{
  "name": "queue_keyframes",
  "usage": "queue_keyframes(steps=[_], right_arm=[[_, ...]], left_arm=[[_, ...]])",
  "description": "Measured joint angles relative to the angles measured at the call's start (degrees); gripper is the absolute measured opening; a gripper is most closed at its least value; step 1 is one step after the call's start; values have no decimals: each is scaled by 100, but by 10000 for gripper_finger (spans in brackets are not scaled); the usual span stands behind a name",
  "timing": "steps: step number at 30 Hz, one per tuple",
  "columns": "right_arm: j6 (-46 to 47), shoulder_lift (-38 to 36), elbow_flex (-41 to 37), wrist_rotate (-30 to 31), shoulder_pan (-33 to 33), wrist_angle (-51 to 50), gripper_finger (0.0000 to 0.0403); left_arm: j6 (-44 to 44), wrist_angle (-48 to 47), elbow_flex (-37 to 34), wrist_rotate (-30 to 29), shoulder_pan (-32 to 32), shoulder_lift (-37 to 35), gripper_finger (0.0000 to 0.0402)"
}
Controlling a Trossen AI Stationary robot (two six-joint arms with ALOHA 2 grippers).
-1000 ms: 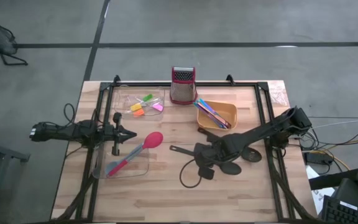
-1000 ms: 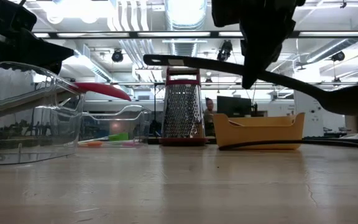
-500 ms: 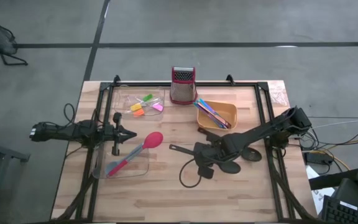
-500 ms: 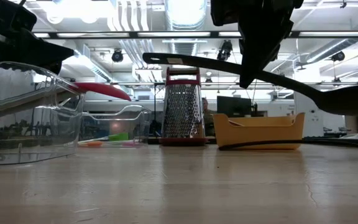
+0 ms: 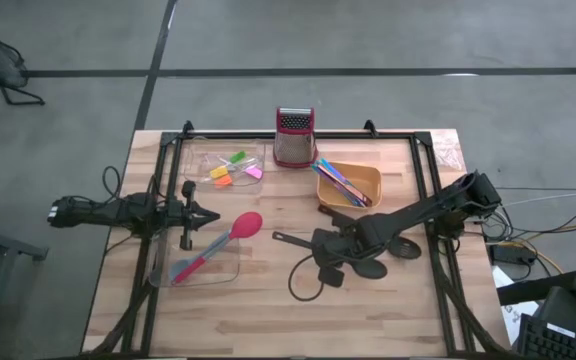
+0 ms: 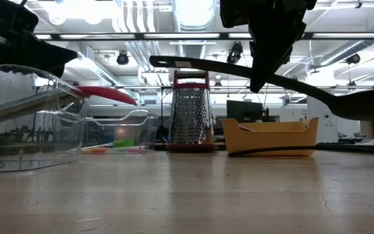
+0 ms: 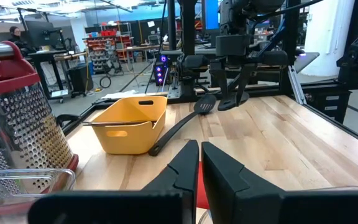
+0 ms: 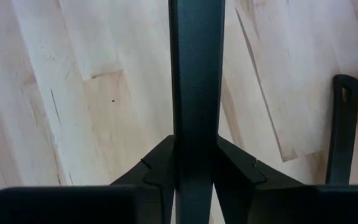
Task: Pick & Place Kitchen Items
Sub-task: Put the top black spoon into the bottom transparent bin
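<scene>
My right gripper (image 5: 320,252) is shut on a long black spoon (image 6: 193,65) above the middle of the table. The spoon's head (image 6: 365,107) points toward the right edge. A second black spoon (image 7: 179,127) lies on the table beside the orange bowl (image 5: 363,180), which holds thin coloured sticks. My left gripper (image 5: 208,215) is shut and empty above the table's left side. Just past it is the red-headed spoon (image 5: 246,225), whose handle rests in a clear tray (image 5: 218,272). Small coloured blocks (image 5: 230,170) lie in a far clear tray. My right gripper pinches the black spoon's handle (image 8: 194,93) between its two fingers, partway along it. The fingers come from above, pointing down, and lie across the handle. The spoon is lifted clear of the table and tilted, with its handle end (image 6: 158,62) higher and its head lower.
The red-topped metal box grater (image 5: 293,135) stands at the far edge between the block tray and the bowl. A dark loop (image 5: 303,285) lies on the wood near my right gripper. Bare wood shows along the near edge (image 5: 298,330).
</scene>
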Motion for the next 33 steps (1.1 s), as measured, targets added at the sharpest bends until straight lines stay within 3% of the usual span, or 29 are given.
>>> queue_keyframes(steps=[9, 16, 22, 33], right_arm=[[0, 0, 0, 0, -2, 2, 74], [-13, 0, 0, 1, -9, 4, 89], [-113, 0, 0, 99, -15, 5, 73], [-162, 0, 5, 142, -13, 9, 84]], left_arm=[[0, 0, 0, 0, 2, -2, 25], [-2, 0, 0, 0, 1, -1, 25], [-2, 0, 0, 0, 2, -1, 25], [192, 75, -13, -72, 0, 0, 25]])
